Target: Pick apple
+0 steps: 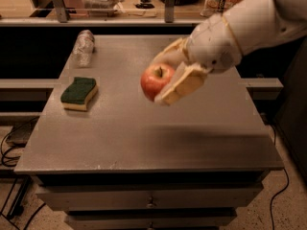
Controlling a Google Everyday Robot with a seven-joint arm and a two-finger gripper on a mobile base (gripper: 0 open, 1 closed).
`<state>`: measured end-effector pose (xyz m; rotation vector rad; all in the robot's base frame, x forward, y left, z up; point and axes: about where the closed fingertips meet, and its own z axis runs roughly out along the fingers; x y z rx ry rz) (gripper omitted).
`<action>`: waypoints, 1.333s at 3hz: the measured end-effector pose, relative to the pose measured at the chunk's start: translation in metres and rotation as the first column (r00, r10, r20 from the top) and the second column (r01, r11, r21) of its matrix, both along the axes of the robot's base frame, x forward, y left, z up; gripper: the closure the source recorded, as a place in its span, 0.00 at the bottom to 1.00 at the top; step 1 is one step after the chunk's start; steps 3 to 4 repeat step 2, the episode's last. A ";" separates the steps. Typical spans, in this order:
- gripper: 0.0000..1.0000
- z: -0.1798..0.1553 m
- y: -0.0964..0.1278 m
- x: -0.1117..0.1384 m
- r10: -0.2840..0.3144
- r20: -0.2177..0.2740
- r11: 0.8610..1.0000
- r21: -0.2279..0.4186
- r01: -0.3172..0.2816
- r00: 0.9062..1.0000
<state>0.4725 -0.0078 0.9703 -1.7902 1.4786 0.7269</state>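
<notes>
Gripping the apple (153, 80) between its two pale fingers (184, 84), the gripper (161, 80) hung over the middle of the table (144, 147), slightly toward the far edge. One finger curved over the fruit's far side and the other pressed against its near right side, so the claw was clamped firmly on the fruit. The apple was red with a yellowish patch, its stem dimple facing up, and it sat clear of the tabletop. A faint shadow (192, 132) lay on the surface beneath, closer to the front edge. The white arm (249, 28) reached in from over the far right corner. A green-and-yellow sponge (79, 93) lay flat near the left edge, well apart from the apple. A clear plastic bottle (84, 47) lay on its side at the far left corner. Drawer fronts (151, 202) showed below the front edge.
</notes>
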 end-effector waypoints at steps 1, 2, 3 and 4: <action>1.00 0.041 -0.006 0.009 -0.015 0.080 0.999 0.030 0.013 0.997; 1.00 0.042 -0.006 0.009 -0.015 0.082 0.999 0.031 0.013 0.997; 1.00 0.042 -0.006 0.009 -0.015 0.082 0.999 0.031 0.013 0.997; 1.00 0.042 -0.006 0.009 -0.015 0.082 0.999 0.031 0.013 0.997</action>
